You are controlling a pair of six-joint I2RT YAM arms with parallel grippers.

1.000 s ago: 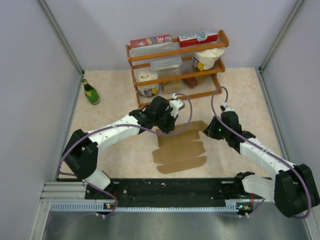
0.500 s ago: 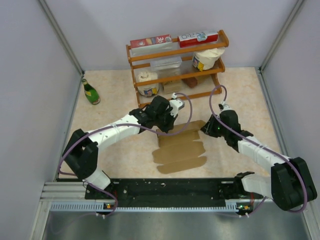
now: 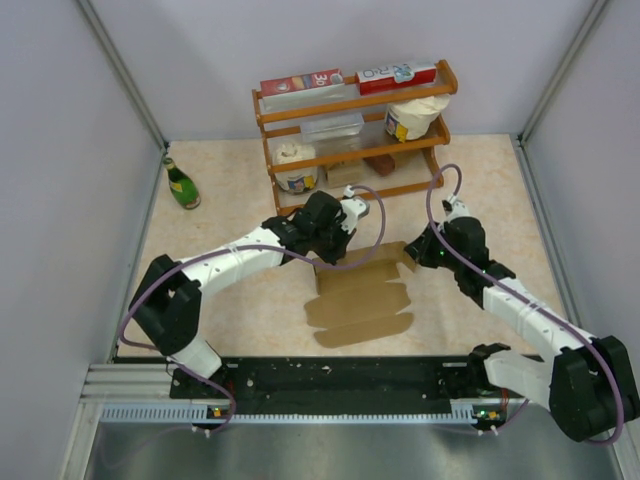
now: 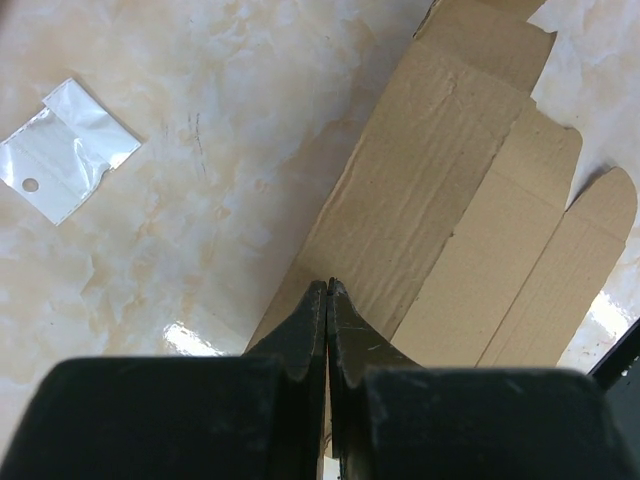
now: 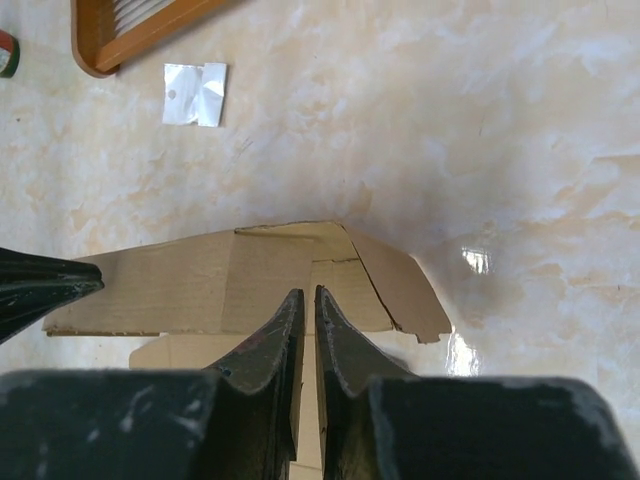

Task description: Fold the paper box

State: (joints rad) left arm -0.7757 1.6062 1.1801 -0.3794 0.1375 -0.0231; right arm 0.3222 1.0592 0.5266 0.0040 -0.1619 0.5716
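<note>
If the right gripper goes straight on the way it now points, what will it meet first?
The box: the right gripper has its tips at the raised flap, probably touching it, though depth is unclear. Behind the flap lies the table.

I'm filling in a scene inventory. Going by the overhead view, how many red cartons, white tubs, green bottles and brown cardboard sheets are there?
red cartons: 2
white tubs: 2
green bottle: 1
paper box, a flat brown sheet: 1
Total: 6
</note>
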